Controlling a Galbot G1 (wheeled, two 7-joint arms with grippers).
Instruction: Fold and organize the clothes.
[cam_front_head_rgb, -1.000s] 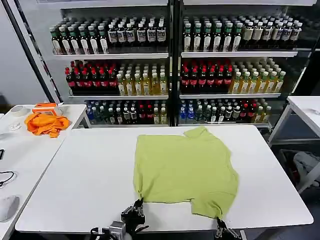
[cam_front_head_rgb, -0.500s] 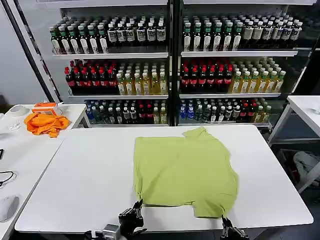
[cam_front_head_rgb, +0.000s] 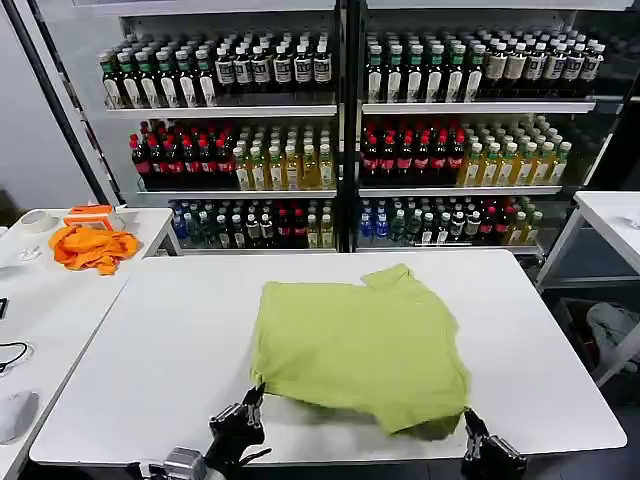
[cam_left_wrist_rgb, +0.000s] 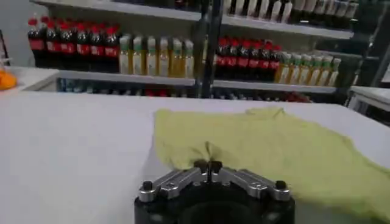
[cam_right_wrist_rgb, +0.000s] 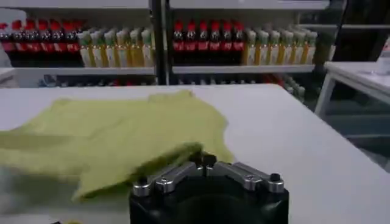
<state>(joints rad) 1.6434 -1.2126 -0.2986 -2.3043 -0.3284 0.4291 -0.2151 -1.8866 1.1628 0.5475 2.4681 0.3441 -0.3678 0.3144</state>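
Two grippers pinched the T-shirt (cam_front_head_rgb: 358, 342) hem.
Left gripper (cam_front_head_rgb: 251, 398) clenched its near-left corner; right gripper (cam_front_head_rgb: 466, 418) clenched its near-right corner, cloth lifted off the table (cam_front_head_rgb: 160, 350).

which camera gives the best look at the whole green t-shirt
The head view: the T-shirt lies on the white table, its whole outline visible. The left wrist view shows it low across the table beyond the left gripper; the right wrist view shows one bunched corner.

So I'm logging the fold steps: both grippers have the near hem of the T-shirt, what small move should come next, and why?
Probably open the right gripper and let go of its corner. The left gripper and right gripper look shut on the T-shirt at its near corners, the hem is raised off the white table, and the far half lies flat.
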